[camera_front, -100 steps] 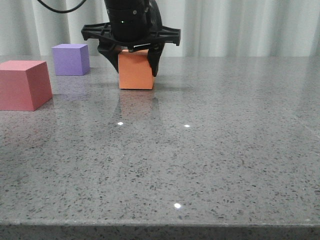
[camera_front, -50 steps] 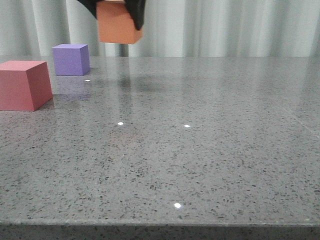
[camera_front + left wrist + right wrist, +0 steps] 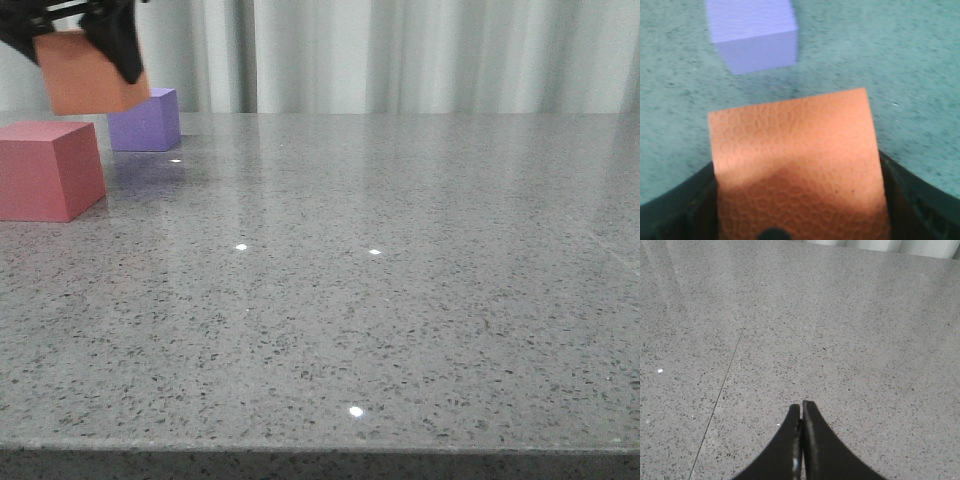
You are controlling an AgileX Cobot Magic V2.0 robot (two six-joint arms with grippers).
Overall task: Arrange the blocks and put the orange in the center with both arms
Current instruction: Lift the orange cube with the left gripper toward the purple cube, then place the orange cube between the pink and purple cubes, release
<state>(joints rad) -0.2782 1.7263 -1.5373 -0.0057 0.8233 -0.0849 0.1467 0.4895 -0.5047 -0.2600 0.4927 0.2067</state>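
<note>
Left tool [image 3: 75, 40] gripping orange cube [image 3: 93, 84] aloft, purple cube [image 3: 147, 119] behind, red-pink cube [image 3: 48, 168] seemingly just below; right tool [image 3: 801, 412] pinched closed

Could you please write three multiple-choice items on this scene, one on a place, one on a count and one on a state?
1. Where is the orange cube?
A. Lying on the table near the right edge
B. Held above the table by the left gripper
C. Stacked on a green cube

2. How many cubes show in the front view?
A. Three
B. Five
C. One

3. How does the right gripper stand?
A. Shut on the purple cube
B. Wide open
C. Shut, with nothing between its fingers

Answers:
1 B: the front view shows it clear of the table, up by the red-pink cube and the purple cube.
2 A: orange, red-pink and purple.
3 C: its wrist view shows the fingers pressed together over bare table.
</note>
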